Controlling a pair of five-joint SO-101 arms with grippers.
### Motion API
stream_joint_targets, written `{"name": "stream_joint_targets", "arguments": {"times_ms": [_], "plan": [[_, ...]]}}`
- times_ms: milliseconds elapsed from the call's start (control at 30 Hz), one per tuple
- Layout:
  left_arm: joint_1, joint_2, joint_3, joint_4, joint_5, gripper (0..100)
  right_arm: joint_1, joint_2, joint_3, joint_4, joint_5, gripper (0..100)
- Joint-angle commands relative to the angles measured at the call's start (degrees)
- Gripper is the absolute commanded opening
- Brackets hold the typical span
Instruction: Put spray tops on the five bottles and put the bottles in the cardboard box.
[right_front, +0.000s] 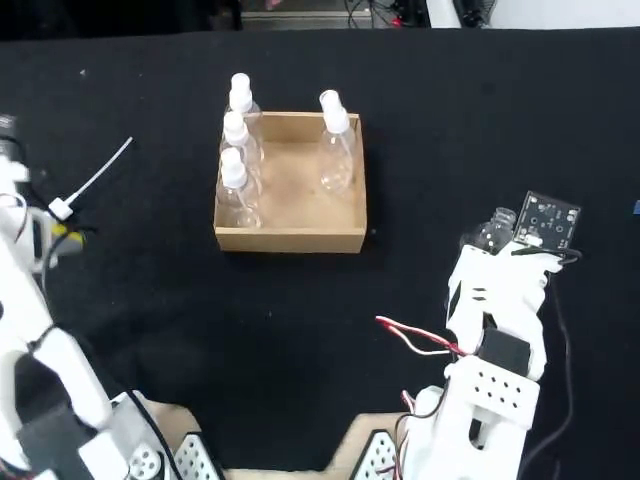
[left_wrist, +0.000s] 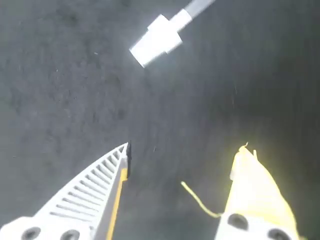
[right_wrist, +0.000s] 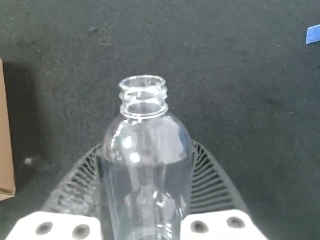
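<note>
Bottle (no top) clamped inside the right pincer.

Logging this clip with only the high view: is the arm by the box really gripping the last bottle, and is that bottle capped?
Observer: Yes. In the right wrist view the right gripper is shut on the bottle.
Operator: Capped?
Observer: No. Its threaded neck is bare and open.
Operator: What about the left gripper?
Observer: The left gripper is open with nothing in it. The spray top lies on the table just ahead of it, apart from it.
</note>
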Motion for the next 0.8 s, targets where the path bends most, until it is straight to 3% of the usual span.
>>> {"name": "stream_joint_targets", "arguments": {"times_ms": [0, 333, 767], "plan": [[0.4, 9.0, -3.9, -10.5, 19.0, 30, -0.2, -1.8, -0.2, -1.7, -0.4, 1.1], [3.1, 24.6, -9.3, -19.0, 60.8, 30, -0.8, -1.8, -0.1, -1.7, -0.4, 1.1], [2.7, 35.0, -9.8, -30.2, 75.0, 30, -0.8, -1.8, -0.1, -1.7, -0.4, 1.1]]}}
